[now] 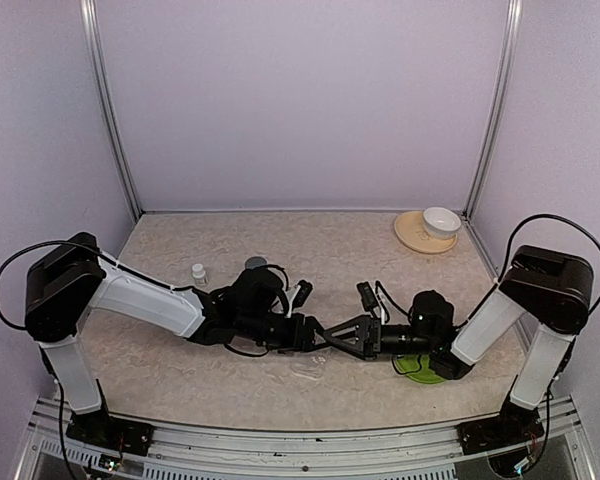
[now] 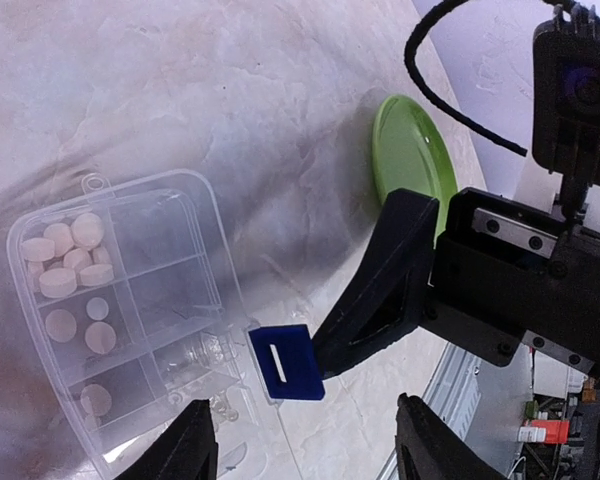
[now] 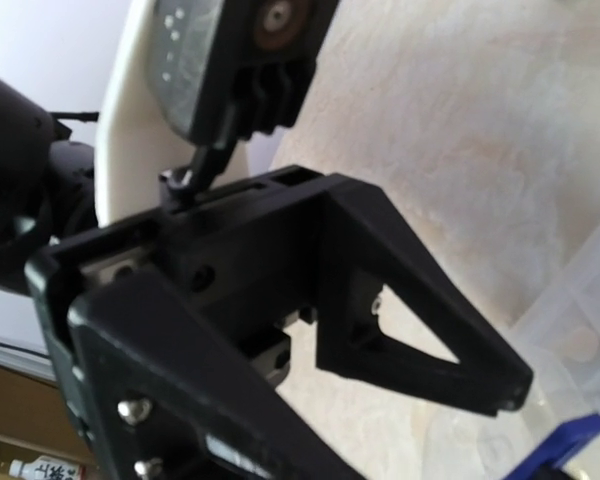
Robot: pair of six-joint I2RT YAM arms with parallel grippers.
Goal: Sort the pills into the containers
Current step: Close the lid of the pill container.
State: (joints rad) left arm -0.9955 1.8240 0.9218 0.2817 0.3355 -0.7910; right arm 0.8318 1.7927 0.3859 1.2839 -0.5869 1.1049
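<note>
clear pill box (image 2: pixel 165 235) sits on the surface (image 2: pixel 230 100) front-centre, in reach of both sides: left pincer (image 2: pixel 305 445) part-spread over its near corner, pinching nothing, right pincer (image 1: pixel 335 336) spread wide, one finger tip just beside the blue tab (image 2: pixel 285 362), probably to work that latch.

The left arm's end effector (image 3: pixel 480 385) crowds most of what I see: a black block with one triangular finger (image 3: pixel 450 365) reaching toward the lower right, its camera housing (image 3: pixel 230 50) above it and a white arm link (image 3: pixel 120 120) behind. Beyond it lies the pale mottled counter (image 3: pixel 500 130). At my right edge a clear pill organiser (image 3: pixel 580 300) rests on it, with one round pale pill (image 3: pixel 581 345) blurred inside and a blue tab (image 3: pixel 570 440) just below the fingertip.
</note>
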